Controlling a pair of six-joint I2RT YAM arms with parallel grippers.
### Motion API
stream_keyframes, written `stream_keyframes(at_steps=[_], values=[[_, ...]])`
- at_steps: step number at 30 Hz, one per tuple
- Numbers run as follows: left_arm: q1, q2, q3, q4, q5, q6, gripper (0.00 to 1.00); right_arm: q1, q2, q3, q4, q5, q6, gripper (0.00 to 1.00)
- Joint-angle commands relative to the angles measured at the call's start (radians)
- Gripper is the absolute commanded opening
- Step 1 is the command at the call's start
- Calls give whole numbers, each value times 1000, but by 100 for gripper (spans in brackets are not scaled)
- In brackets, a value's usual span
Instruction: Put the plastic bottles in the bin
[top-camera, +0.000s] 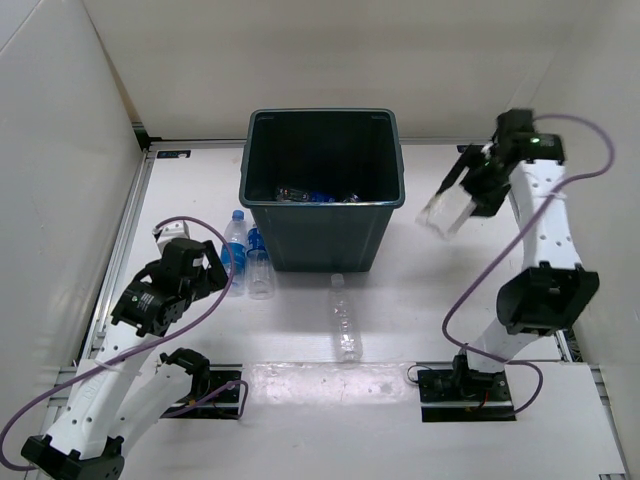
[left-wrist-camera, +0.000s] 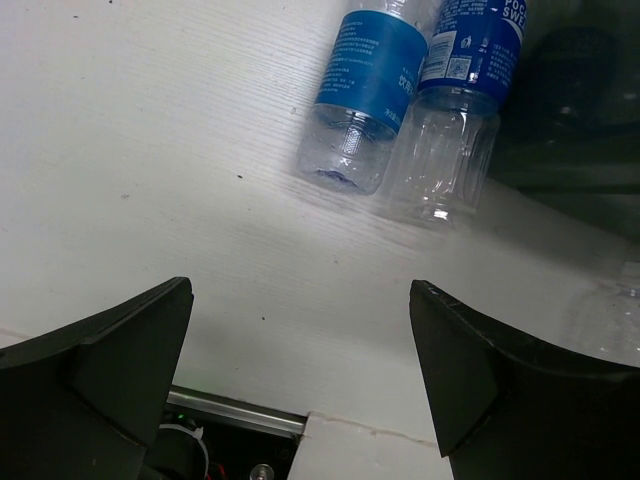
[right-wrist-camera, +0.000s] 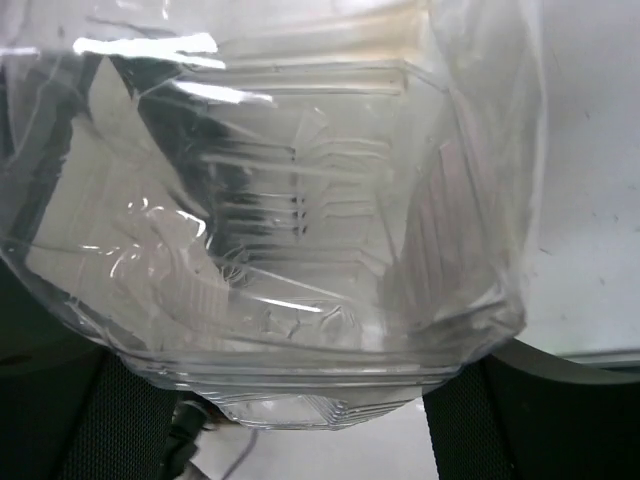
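Left jaws stand wide open over the desk (left-wrist-camera: 180, 190), empty, near two blue-labelled bottles (left-wrist-camera: 372, 75); right jaws grip a clear plastic container (right-wrist-camera: 300, 250) near the bin (top-camera: 320, 238)

Wider bottle (left-wrist-camera: 455, 130): blue label, partial white letters "POC", "SWE". Slimmer bottle (left-wrist-camera: 365, 90): blue label, print illegible.
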Motion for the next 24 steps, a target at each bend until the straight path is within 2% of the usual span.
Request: stream_keyframes(at_steps=[1, 5, 8, 10, 13, 14, 18, 21, 23, 24], values=[[-4, -2, -3, 34, 5, -13, 100, -46, -68, 196, -52, -134, -3, 68], [-3, 18, 20, 57, 30, 26, 100, -75, -96, 374, -20, -166, 49, 67], [-4, 29, 41, 75, 64, 52, 100, -93, -143, 371, 46, -206, 133, 67], [-3, 26, 43, 78, 74, 68, 100, -90, -198, 323, 177, -231, 187, 66], [-4, 15, 41, 69, 67, 74, 100, -45, -281, 243, 388, -260, 264, 66], [-4, 9, 43, 63, 64, 76, 100, 9, -301, 244, 467, -246, 274, 66], [-3, 9, 43, 57, 65, 72, 100, 153, -246, 394, 494, -204, 241, 66], [-3, 10, 37, 69, 87, 79, 100, 256, -151, 490, 459, -177, 219, 70], [-4, 12, 34, 80, 100, 83, 100, 305, -102, 532, 411, -191, 215, 90], [-4, 17, 34, 81, 107, 83, 100, 357, -64, 567, 400, -202, 175, 90]])
